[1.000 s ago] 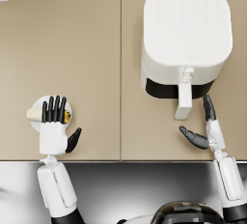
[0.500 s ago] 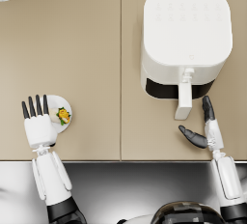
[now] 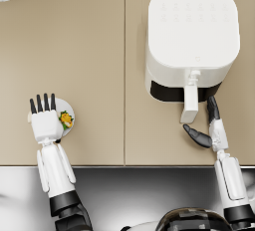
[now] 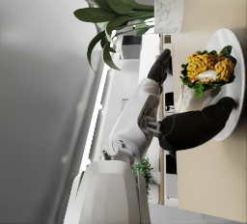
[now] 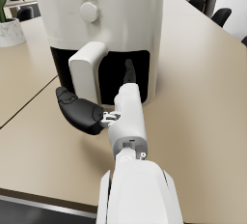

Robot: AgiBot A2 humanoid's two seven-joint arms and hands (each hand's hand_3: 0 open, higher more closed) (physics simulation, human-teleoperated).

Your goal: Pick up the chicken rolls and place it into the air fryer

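A: Status on the left hand (image 3: 46, 124)?

B: It has moved. A second ago it sat right over the plate (image 3: 68, 111) and hid the food. Now it's off toward the robot's left side, and the chicken rolls (image 3: 65, 119) show on the plate beside it. Camera didn't move; the air fryer (image 3: 191, 41) is where it was.

A: Holding anything?

B: No. In the head view the fingers are straight and apart, pointing away from the robot. In the left wrist view the thumb (image 4: 200, 126) lies across the plate rim just beside the rolls, not around them. Rolls are on the plate: yellow filling, green leaves, white piece in the middle.

A: So the grasp hasn't happened.

B: My read: not started, or it's re-aligning to come in from the side. Nothing lifted either way.

A: Right hand (image 3: 210, 127)?

B: Moved slightly forward and left. It's by the fryer's handle (image 3: 190, 103), thumb splayed out, fingers extended toward the dark drawer opening. Whether it touches the fryer, I can't tell. Holds nothing.

A: Drawer?

B: Dark gap shows behind the handle. How far it's pulled out, can't tell. Rolls and fryer are well apart, so a full carry is left.
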